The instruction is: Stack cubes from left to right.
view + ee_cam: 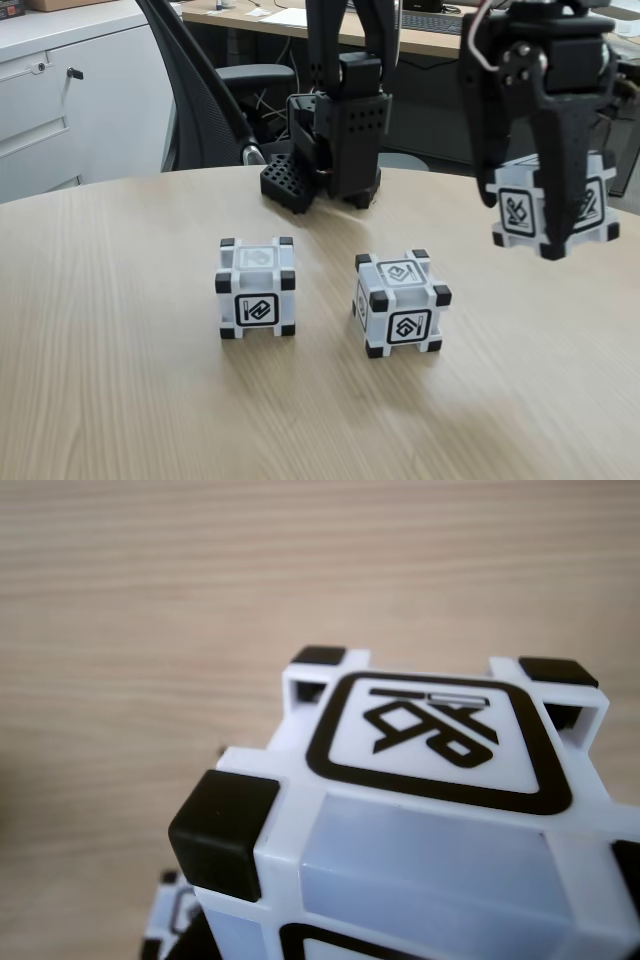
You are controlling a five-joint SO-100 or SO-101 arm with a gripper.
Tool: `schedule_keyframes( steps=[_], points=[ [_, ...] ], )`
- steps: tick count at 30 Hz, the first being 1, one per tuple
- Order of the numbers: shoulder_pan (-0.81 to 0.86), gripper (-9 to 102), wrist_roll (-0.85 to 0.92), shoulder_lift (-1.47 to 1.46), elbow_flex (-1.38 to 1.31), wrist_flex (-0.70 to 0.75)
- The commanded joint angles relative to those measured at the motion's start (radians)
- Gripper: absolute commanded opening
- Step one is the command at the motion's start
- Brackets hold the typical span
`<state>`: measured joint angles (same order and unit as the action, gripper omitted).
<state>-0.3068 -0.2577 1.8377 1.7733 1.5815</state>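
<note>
Three white cubes with black corners show in the fixed view. The left cube [257,288] and the middle cube [400,303] rest apart on the wooden table [120,390]. The third cube [556,205] hangs at the right, slightly above the tabletop, with my gripper [520,225] shut on it from above. One black finger [553,200] runs down across the cube's front. In the wrist view the held cube [430,780] sits close to the lens, symbol face up, and a corner of another cube [168,920] peeks out at the bottom left.
The arm's black base [335,140] stands at the table's far edge, behind the cubes. A black office chair [200,100], a white cabinet [60,100] and a desk [420,35] lie beyond the table. Bare wood stretches in front of the cubes and to their left.
</note>
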Motion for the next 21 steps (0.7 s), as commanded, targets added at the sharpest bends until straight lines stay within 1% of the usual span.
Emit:
schedule_keyframes(
  steps=[1,15,21],
  points=[
    [0.057,0,0.029,0.051,-0.038,0.002],
    [0.265,0,0.14,0.051,-0.037,0.002],
    [0.405,0,0.225,0.037,-0.037,0.002]
  ],
)
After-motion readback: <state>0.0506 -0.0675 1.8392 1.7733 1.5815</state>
